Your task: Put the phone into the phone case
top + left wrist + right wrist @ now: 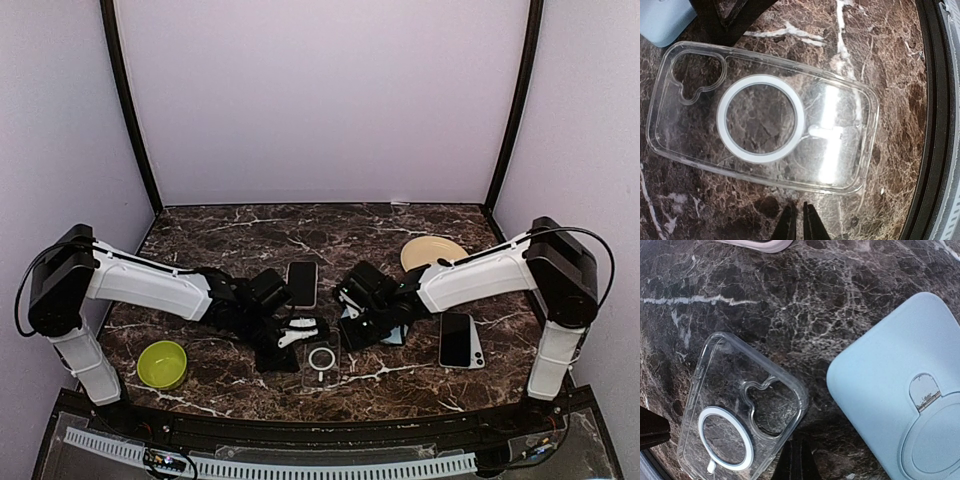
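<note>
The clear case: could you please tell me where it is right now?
In the top view the clear case lies flat at the table's front centre, just nearer than the centre phone, flanked by the left gripper and right gripper.

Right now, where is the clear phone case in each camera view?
Top external: clear phone case sits low in the picture, near the centre.
Left wrist: it fills the middle of the picture, lying flat.
Right wrist: it is at the lower left.
Shared landmark: its white ring.
</note>
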You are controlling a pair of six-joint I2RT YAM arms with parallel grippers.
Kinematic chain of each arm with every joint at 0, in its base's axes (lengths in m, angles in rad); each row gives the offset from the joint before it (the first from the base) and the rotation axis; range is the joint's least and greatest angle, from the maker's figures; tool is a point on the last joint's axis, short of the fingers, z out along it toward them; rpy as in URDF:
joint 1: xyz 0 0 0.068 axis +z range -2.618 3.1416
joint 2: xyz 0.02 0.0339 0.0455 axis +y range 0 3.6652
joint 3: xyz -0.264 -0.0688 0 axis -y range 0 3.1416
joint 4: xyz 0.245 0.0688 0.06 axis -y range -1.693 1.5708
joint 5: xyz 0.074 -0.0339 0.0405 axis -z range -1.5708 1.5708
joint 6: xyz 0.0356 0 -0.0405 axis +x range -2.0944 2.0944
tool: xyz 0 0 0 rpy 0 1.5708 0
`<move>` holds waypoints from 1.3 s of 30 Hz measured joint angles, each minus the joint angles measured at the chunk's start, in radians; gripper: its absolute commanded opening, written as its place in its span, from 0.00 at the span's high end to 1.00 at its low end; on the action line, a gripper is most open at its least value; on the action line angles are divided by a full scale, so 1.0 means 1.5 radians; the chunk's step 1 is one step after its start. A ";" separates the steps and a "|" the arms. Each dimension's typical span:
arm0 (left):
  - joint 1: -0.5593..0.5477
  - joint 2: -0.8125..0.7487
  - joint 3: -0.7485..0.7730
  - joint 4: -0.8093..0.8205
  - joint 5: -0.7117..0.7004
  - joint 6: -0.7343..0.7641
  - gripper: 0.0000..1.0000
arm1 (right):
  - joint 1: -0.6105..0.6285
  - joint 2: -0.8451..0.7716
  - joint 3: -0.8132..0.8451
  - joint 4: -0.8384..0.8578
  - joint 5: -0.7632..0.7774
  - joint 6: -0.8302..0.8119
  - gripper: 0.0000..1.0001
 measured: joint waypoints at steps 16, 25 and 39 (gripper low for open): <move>0.003 -0.086 0.020 -0.002 -0.054 -0.024 0.48 | -0.111 -0.203 0.000 -0.245 0.191 0.097 0.03; 0.052 -0.112 0.064 0.005 -0.127 -0.080 0.33 | -0.222 -0.233 -0.115 -0.348 0.260 0.192 0.01; 0.056 -0.140 0.056 0.006 -0.136 -0.096 0.33 | -0.237 -0.178 -0.147 -0.304 0.257 0.204 0.31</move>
